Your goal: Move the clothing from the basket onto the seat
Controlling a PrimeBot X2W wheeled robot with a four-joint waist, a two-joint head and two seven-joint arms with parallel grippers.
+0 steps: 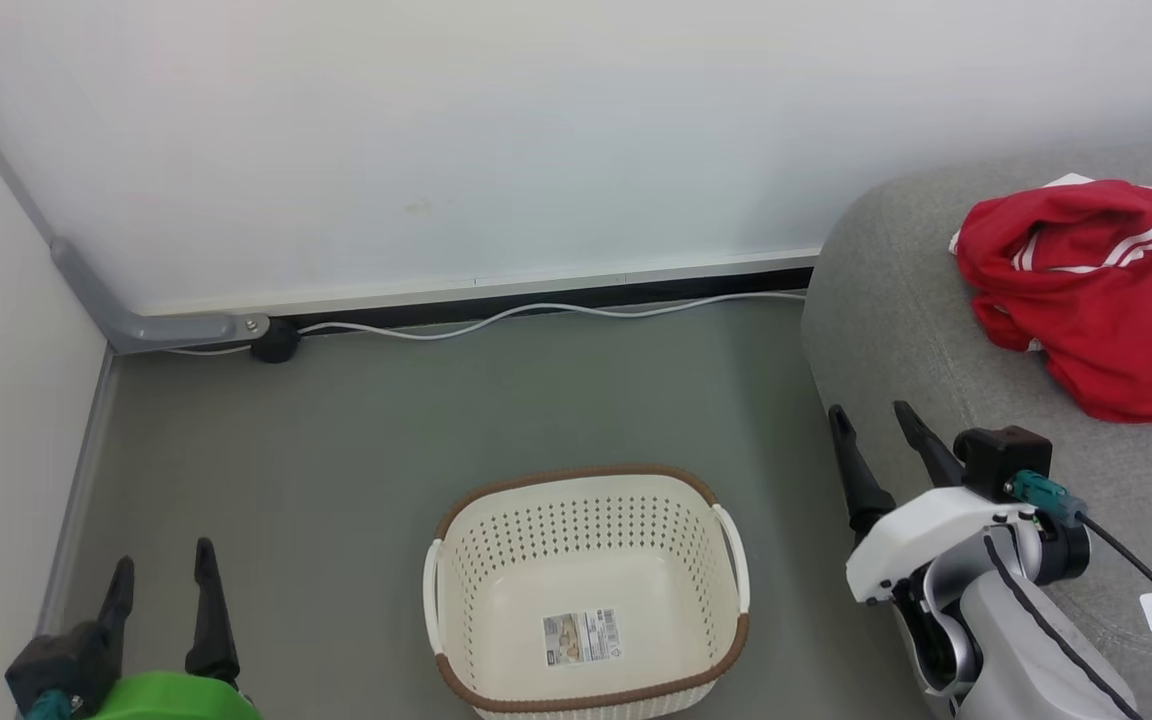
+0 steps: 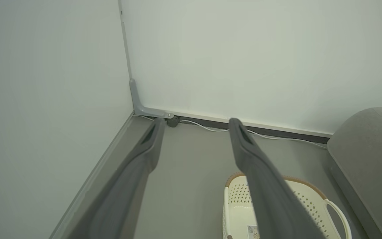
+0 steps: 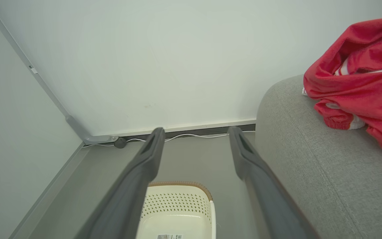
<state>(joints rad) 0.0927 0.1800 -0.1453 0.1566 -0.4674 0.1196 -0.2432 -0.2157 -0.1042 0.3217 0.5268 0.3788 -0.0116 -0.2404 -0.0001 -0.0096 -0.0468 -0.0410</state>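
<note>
The red clothing [image 1: 1096, 290] with white stripes lies bunched on the grey seat [image 1: 896, 300] at the right; the right wrist view has the clothing [image 3: 360, 79] on the seat [image 3: 317, 166] too. The cream basket [image 1: 586, 590] with a brown rim stands on the floor at bottom centre, holding just a paper label. My left gripper [image 1: 161, 570] is open at the lower left, away from the basket. My right gripper [image 1: 871, 415] is open over the seat's left edge, short of the clothing. Both wrist views look between spread, empty fingers [image 2: 151, 139] [image 3: 153, 142] toward the basket [image 2: 240, 199] [image 3: 177, 205].
White walls meet in a corner at the left. A grey cable duct [image 1: 146, 325], a black plug [image 1: 276, 345] and a white cable [image 1: 536, 310] run along the skirting behind the basket. Grey floor [image 1: 336, 450] lies around the basket.
</note>
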